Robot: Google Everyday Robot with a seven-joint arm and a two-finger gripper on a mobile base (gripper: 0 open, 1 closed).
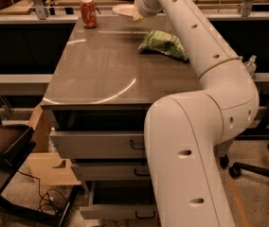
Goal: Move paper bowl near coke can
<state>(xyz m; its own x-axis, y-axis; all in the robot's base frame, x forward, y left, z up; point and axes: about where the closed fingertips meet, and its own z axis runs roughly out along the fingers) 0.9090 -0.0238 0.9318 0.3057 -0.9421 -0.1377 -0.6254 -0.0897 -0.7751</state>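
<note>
The paper bowl (122,9) is off-white and shallow and sits at the far edge of the table, a little left of the middle. My gripper (137,16) is at the bowl's right rim and is shut on it; the arm's wrist hides most of the fingers. The coke can (88,13), red with white lettering, stands upright at the far left corner of the table, about a can's width to the left of the bowl.
A green snack bag (165,44) lies on the grey table (101,70) to the right, under my arm. Drawers are below the table front. A shelf rail runs behind the table's far edge. A dark chair (2,141) stands at the lower left.
</note>
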